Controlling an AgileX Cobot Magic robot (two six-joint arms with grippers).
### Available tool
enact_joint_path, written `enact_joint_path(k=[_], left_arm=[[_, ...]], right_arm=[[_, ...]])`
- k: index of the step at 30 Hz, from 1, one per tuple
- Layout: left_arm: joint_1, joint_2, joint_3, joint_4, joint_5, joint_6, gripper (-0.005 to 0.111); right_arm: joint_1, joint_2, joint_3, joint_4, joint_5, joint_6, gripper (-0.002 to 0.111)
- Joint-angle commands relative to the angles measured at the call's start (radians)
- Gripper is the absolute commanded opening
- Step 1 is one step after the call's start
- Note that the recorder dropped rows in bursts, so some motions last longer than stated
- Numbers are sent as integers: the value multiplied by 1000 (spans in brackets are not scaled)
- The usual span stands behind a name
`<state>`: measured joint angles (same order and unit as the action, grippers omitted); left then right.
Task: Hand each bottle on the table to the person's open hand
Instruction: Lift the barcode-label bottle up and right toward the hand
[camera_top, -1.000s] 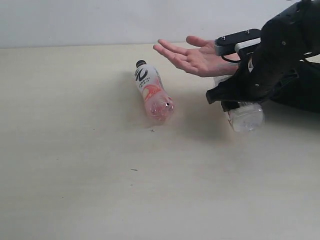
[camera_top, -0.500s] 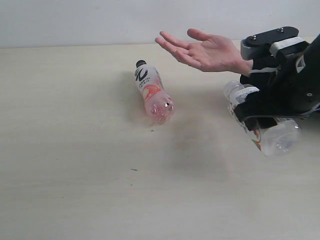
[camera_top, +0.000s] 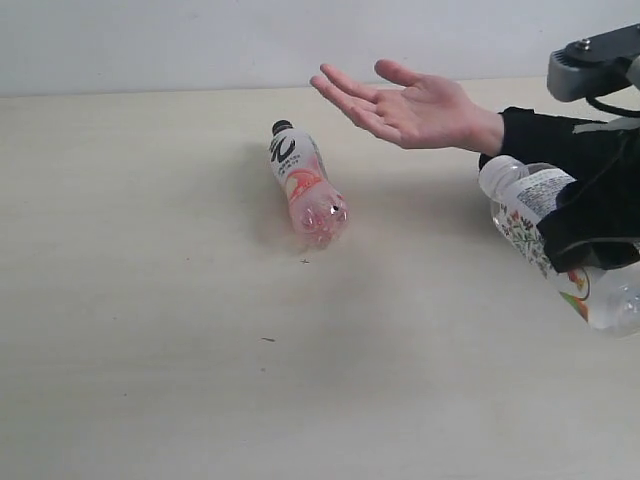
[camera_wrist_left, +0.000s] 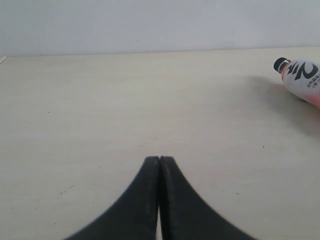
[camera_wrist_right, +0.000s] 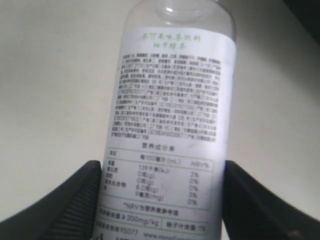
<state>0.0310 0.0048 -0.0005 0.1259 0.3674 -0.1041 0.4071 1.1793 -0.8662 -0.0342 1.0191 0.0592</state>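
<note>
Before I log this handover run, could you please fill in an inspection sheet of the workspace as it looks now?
Surface: pale table, faint wood grain.
Job's things: pink-and-white bottle lying on its side, black cap on; leafy-label bottle held tilted, not yet in the open hand.
Clutter: a few tiny dark specks; nothing else seen.
Grippers: right gripper shut on the leafy-label bottle; left gripper shut, fingers together, holding nothing.
Cables: one black cable by the right arm.
Surroundings: plain wall; person's black sleeve.
</note>
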Motion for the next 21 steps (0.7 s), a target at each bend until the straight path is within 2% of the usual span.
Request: enact_joint_path(k=[1, 6, 12, 21], left_arm=[[-4, -5, 1, 0, -6, -4, 3], [-4, -5, 1, 0, -6, -4, 3], [-4, -5, 1, 0, -6, -8, 3], [-4, -5, 1, 0, -6, -8, 3]], right_arm=[[0, -58, 2, 28, 7, -17, 0], [0, -70, -43, 28, 5, -18, 0], [0, -33, -182, 5, -29, -23, 0], [0, 224, -419, 8, -91, -23, 0]])
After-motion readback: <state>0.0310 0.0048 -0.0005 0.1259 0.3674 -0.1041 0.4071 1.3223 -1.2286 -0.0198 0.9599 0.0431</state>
